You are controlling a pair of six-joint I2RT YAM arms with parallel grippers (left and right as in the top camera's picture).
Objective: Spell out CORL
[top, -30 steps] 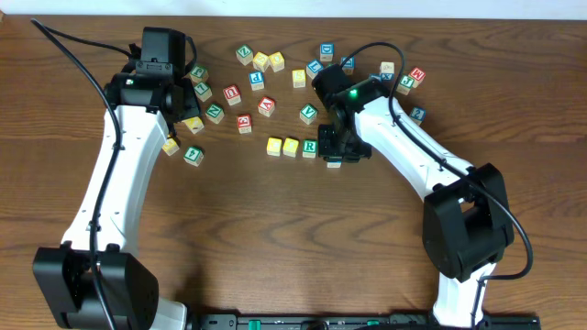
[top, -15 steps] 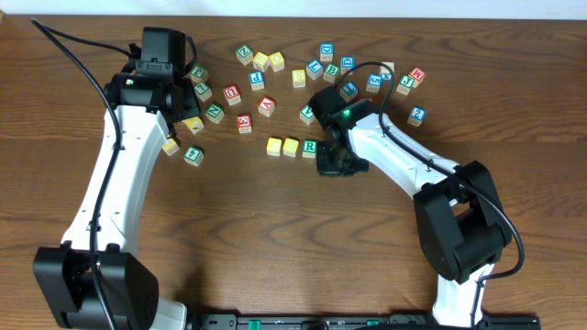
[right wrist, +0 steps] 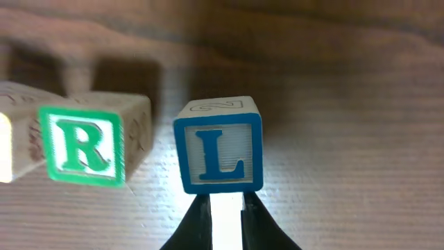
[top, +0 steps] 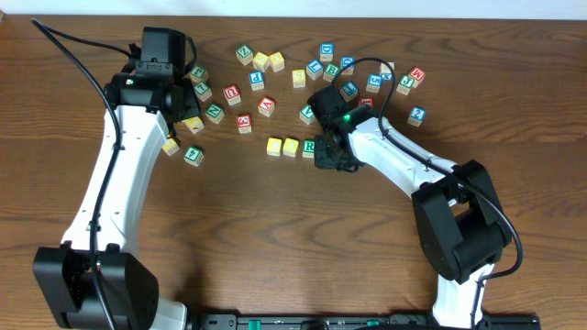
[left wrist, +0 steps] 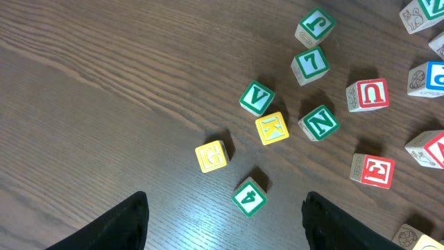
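A row of blocks lies mid-table: two yellow blocks [top: 273, 145] [top: 291, 146] and a green R block [top: 309, 146]. In the right wrist view the green R block [right wrist: 87, 148] sits just left of a blue L block [right wrist: 218, 154], with a small gap between them. My right gripper [right wrist: 226, 208] is shut, its narrow tips against the L block's near edge. In the overhead view the right gripper [top: 331, 158] covers the L block. My left gripper [left wrist: 232, 226] is open and empty above a green 4 block [left wrist: 249, 197]. It sits at the left cluster in the overhead view [top: 174, 92].
Several loose letter blocks are scattered along the far side of the table [top: 275, 61]. More lie by the left arm, such as a yellow block [left wrist: 211, 155], a green V [left wrist: 257, 97] and a green N [left wrist: 319, 122]. The near half of the table [top: 275, 238] is bare wood.
My right gripper has moved left and slightly back, up beside the R block at the end of the row. The left arm has not moved.
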